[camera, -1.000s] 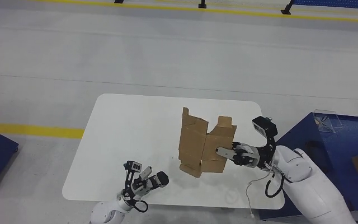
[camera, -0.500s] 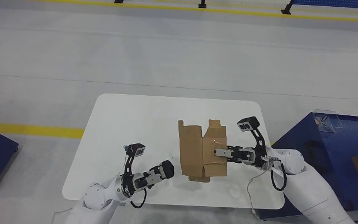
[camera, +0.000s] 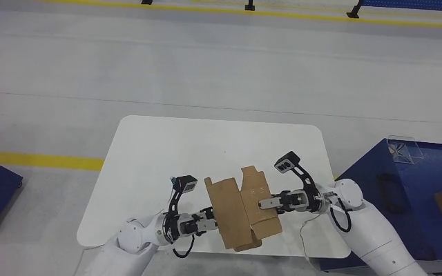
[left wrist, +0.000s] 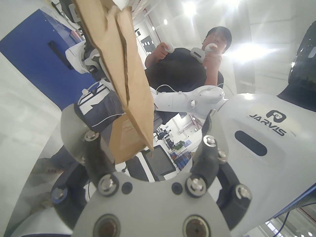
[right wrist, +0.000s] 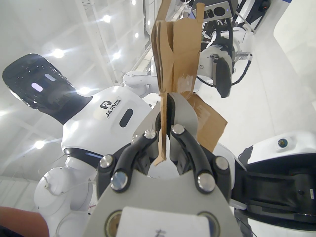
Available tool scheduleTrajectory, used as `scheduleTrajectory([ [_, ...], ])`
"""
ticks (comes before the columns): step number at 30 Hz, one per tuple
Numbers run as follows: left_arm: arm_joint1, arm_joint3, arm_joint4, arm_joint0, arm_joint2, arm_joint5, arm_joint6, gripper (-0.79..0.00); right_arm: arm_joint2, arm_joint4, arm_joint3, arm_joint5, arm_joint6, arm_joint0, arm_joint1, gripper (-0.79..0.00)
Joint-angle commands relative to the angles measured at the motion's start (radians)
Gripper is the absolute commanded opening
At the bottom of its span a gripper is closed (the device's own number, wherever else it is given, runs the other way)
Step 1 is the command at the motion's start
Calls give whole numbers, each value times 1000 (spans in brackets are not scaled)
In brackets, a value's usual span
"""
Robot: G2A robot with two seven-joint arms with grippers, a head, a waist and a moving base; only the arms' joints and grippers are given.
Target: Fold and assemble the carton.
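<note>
The carton is a flattened piece of brown cardboard held between the two arms over the near part of the white surface. From above I cannot tell whether its lower edge rests on the surface or hangs just over it. The right hand is clamped on the carton's right side. In its wrist view the right hand has its fingers pressed tight on a thin cardboard edge, and the rest of the carton stands away from them, its far flaps partly overlapping. The left hand sits at the carton's left edge, its tips hard to make out from above. In its wrist view the left hand is spread wide, a corner of the carton reaching in between the fingers. Whether the cardboard touches either finger is unclear.
</note>
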Motion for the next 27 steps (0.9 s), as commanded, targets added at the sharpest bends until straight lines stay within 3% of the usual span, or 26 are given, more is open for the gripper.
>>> scheduleTrajectory([
  [1, -1, 22, -32, -5, 9, -13, 13, -785, 8, -6, 3, 6, 6, -1, -7, -785],
  [12, -4, 68, -51, -26, 30, -18, 19, -785, 43, -34, 10, 27, 27, -3, -33, -785],
  [13, -4, 68, -51, -26, 30, -18, 19, -785, 43, -34, 10, 27, 27, -3, -33, -486],
  [14, -4, 68, -51, -26, 30, -18, 19, -785, 43, -34, 10, 27, 27, -3, -33, 0],
  [20, -4, 67, -48, -25, 27, -18, 27, -785, 42, -37, 4, 31, 28, -5, -34, 0],
  [23, -11, 43, 7, -9, -18, -95, 213, -785, 98, -84, -15, -51, -51, -15, -28, 0],
  [25, -26, 27, 93, 8, -31, -196, 362, -785, 163, -123, -19, -147, -164, -41, -22, 0],
  [27, -48, 2, 167, 23, -37, -212, 516, -785, 206, -149, -44, -210, -243, -70, -19, 0],
])
